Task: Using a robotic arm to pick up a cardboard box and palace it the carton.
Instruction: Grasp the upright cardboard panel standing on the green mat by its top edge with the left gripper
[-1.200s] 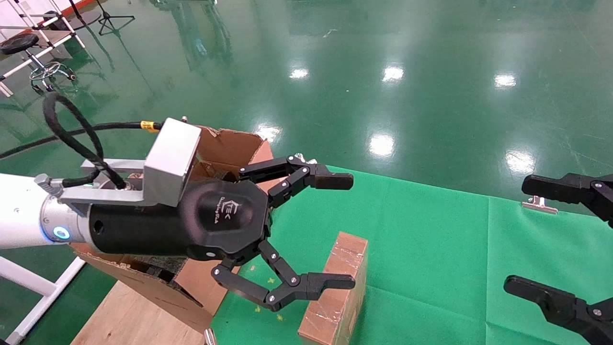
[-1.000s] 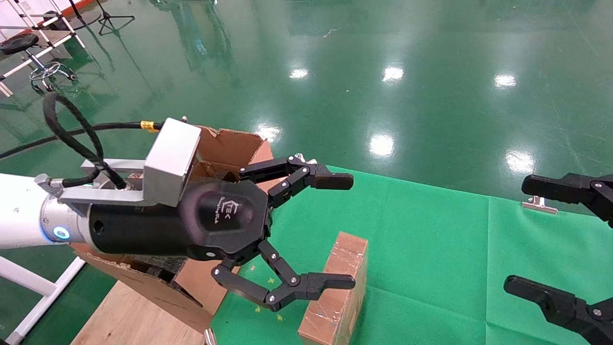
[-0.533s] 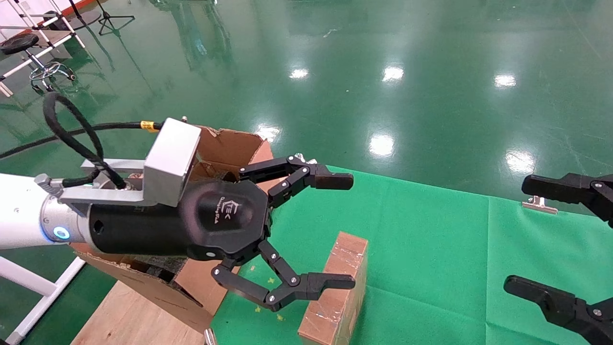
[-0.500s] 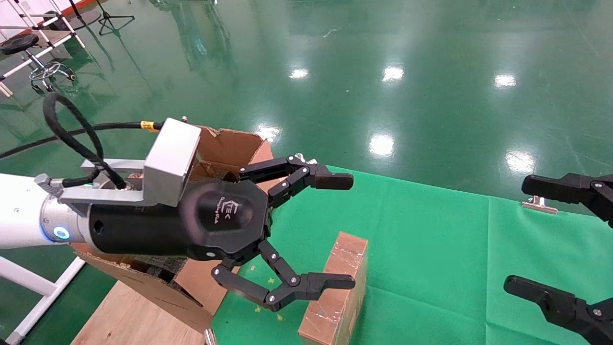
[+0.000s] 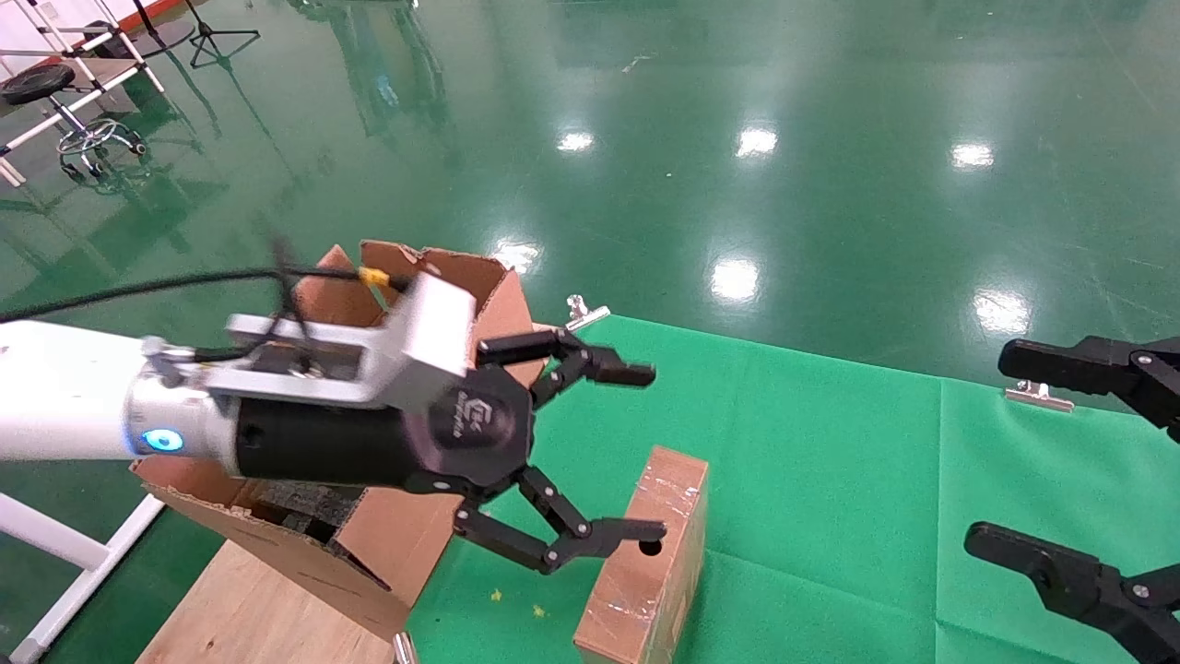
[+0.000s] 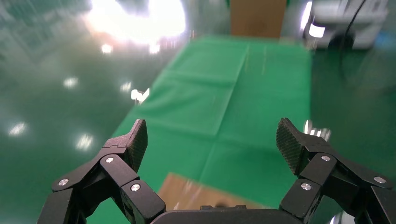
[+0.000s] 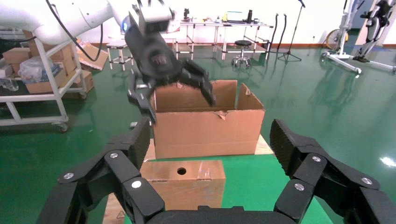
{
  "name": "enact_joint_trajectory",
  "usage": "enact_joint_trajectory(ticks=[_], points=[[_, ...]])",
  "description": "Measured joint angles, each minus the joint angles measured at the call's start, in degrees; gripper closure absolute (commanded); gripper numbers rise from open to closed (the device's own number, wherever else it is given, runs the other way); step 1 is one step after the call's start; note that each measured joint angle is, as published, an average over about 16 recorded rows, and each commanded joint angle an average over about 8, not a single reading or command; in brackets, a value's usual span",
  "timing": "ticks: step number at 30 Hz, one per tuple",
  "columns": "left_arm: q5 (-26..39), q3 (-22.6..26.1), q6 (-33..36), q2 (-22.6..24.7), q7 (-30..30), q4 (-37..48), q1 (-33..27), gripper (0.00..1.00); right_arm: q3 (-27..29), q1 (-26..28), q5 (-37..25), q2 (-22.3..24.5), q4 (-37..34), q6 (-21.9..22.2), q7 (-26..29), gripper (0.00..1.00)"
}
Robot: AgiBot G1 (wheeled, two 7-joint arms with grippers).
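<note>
My left gripper (image 5: 645,452), fingers spread, hovers over the small taped brown cardboard box (image 5: 645,567). Large torn-edged brown carton (image 5: 406,544) alongside; right gripper (image 5: 1042,461) parked, spread.

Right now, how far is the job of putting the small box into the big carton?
Nothing is finished. The small box stands on the green cloth, ungrasped. The left end effector hangs open just above it. Grasping, lifting and placing into the carton remain.

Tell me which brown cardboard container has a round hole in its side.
The small taped cardboard box standing on the green cloth, beside the left gripper; the carton is bigger, torn-rimmed.
</note>
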Motion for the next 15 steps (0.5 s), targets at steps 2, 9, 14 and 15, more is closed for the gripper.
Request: enact_joint_trajectory(ticks=[2, 9, 14, 15], points=[[1.1, 0.4, -0.2, 0.0, -0.4, -0.1, -0.4, 0.00, 0.0, 0.0, 0.0, 0.0, 0.0, 0.0, 0.0, 1.00], [4.5, 1.7, -0.8, 0.1, -1.4, -0.2, -1.8, 0.00, 0.0, 0.0, 0.0, 0.0, 0.0, 0.0, 0.0, 1.00], [8.9, 3.3, -1.7, 1.2, -4.5, -0.4, -4.9, 0.00, 0.0, 0.0, 0.0, 0.0, 0.0, 0.0, 0.0, 1.00], [9.9, 3.8, -1.7, 1.6, -5.6, -0.4, -5.8, 0.00, 0.0, 0.0, 0.0, 0.0, 0.0, 0.0, 0.0, 1.00]])
